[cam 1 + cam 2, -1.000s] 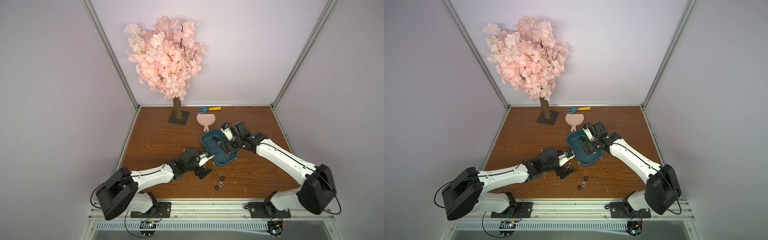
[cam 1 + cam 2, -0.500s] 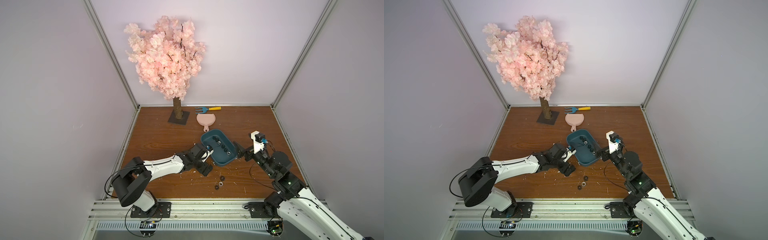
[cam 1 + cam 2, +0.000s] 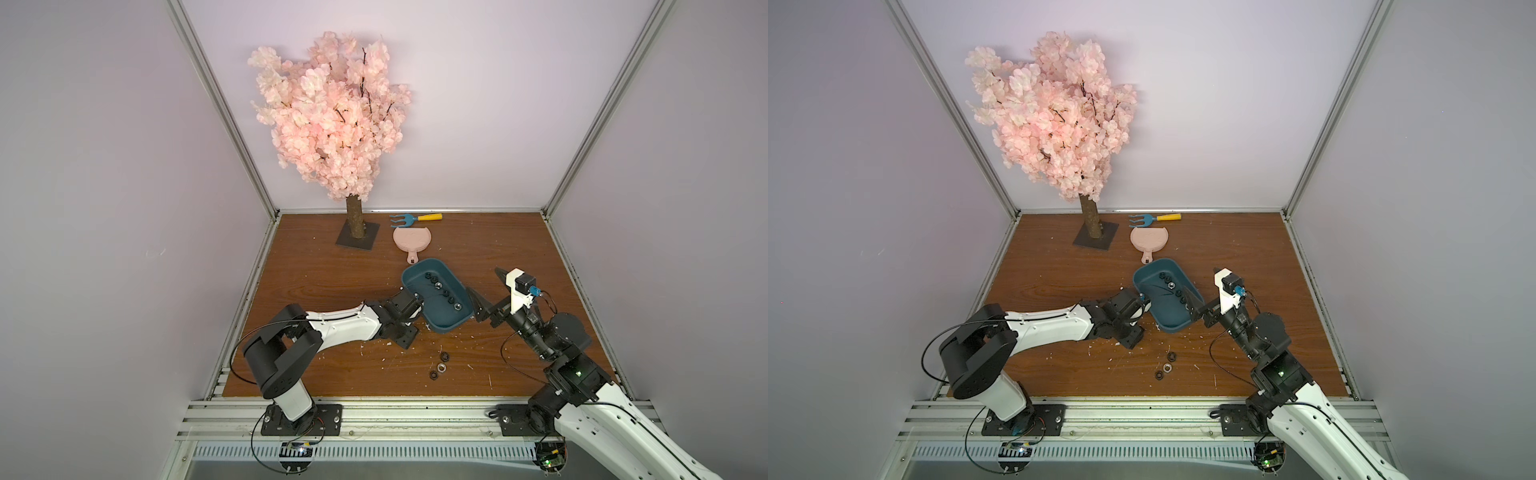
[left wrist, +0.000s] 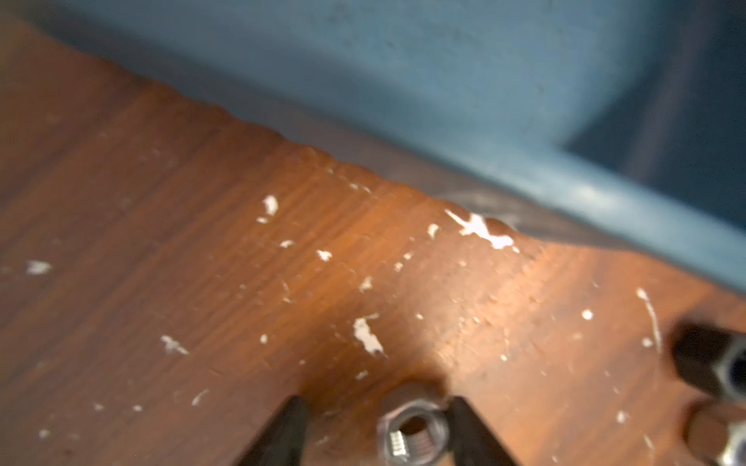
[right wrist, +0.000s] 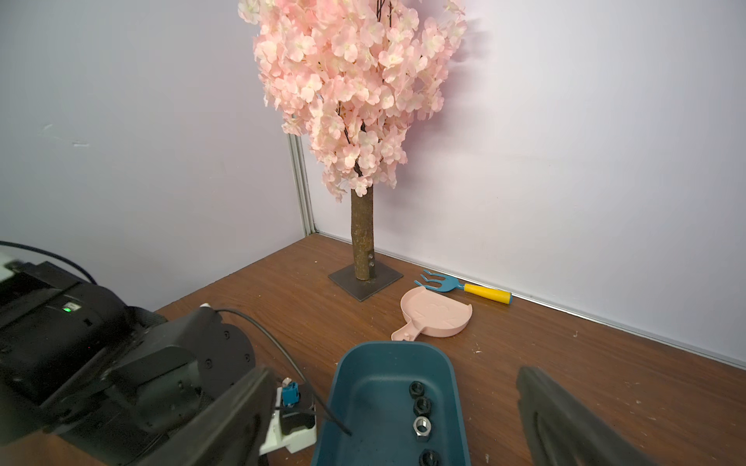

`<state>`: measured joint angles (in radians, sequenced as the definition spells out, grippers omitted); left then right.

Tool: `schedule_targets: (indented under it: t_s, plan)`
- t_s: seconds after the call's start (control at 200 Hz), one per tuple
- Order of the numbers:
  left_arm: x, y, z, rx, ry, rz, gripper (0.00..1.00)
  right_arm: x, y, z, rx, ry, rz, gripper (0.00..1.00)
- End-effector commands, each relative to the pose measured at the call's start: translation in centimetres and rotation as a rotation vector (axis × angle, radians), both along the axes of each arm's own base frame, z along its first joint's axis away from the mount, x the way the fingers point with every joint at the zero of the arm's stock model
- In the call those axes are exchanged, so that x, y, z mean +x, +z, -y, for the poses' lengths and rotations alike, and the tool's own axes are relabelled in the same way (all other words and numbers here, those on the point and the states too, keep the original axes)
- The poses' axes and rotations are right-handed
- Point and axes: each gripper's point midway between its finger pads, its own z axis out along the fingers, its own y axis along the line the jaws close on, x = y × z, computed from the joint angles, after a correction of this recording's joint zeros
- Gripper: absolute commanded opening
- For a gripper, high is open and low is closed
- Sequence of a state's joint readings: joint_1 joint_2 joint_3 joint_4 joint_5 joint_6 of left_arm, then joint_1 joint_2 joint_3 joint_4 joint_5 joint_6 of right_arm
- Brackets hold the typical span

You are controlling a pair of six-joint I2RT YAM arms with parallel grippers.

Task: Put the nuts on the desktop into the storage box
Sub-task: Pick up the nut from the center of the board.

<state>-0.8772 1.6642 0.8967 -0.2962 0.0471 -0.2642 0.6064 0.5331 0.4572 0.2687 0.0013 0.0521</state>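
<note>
L pincer (image 4: 377, 401) sits low on the surface (image 3: 332, 274), fingers spread either side of one silver nut (image 4: 412, 435). One finger touches it and there's a gap on the other side, so it isn't pinched. Storage box (image 3: 440, 322) is approx mid-surface, just beside that pincer. A row of nuts (image 3: 445, 293) lies inside, mostly black, some silver. Three loose nuts (image 3: 441, 367) lie on the surface btwn box & front rail (image 3: 374, 409). R pincer (image 3: 482, 280) is spread wide by the box's right wall; can't tell if touching. Small sticker (image 5: 70, 305) by a green light on the L arm's housing is too small to read.
</note>
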Motion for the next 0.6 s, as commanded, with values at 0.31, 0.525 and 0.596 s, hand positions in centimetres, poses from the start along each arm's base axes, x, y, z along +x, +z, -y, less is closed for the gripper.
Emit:
schedule_targets:
  t_s: [0.31, 0.525, 0.596]
  plan:
    - [-1.3, -0.5, -1.4, 0.098, 0.009, -0.060, 0.40, 0.2, 1.7, -0.4, -0.002, 0.007, 0.059, 0.99]
    - [-0.5, 1.3, -1.1, 0.069, 0.023, -0.012, 0.31, 0.4, 1.2, -0.8, -0.007, 0.026, 0.043, 0.99]
    - [-0.1, 2.0, -0.9, 0.058, 0.025, 0.014, 0.29, 0.3, 1.1, -1.0, -0.011, 0.035, 0.040, 0.99]
